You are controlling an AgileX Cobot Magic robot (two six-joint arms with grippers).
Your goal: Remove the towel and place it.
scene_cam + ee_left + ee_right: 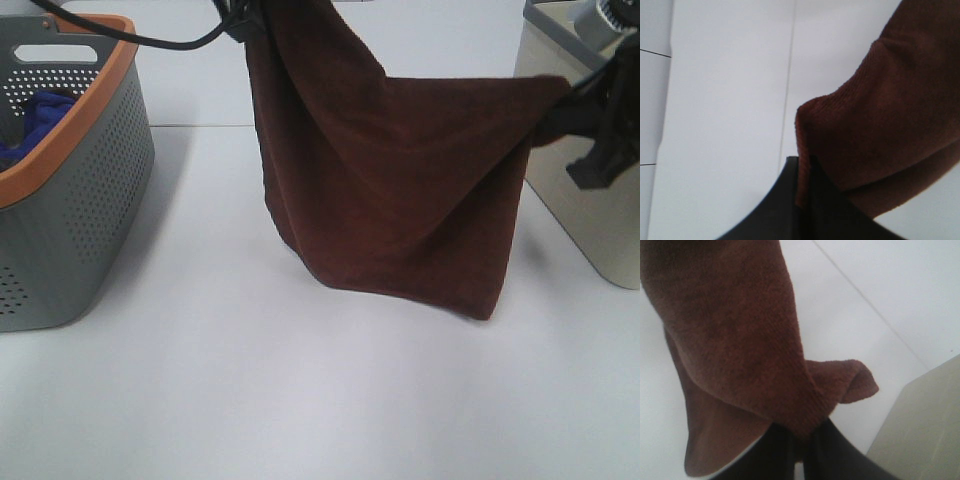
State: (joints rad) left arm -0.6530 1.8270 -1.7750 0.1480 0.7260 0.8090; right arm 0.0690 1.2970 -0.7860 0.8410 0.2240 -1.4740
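The maroon towel (390, 190) hangs spread between my two grippers above the white table, its lower edge close to or touching the tabletop. My left gripper (243, 22) is shut on the towel's top left corner at the upper edge of the high view; the left wrist view shows the cloth (880, 125) pinched between the dark fingers (790, 200). My right gripper (562, 108) is shut on the right corner, lower than the left; the right wrist view shows the towel (740, 340) clamped in the fingers (830, 455). No white tag shows.
A grey perforated basket with an orange rim (70, 180) stands at the left and holds a bright blue cloth (35, 120). A beige box (580, 170) stands at the right behind my right arm; it also shows in the right wrist view (920, 430). The white table (250, 400) lies in front.
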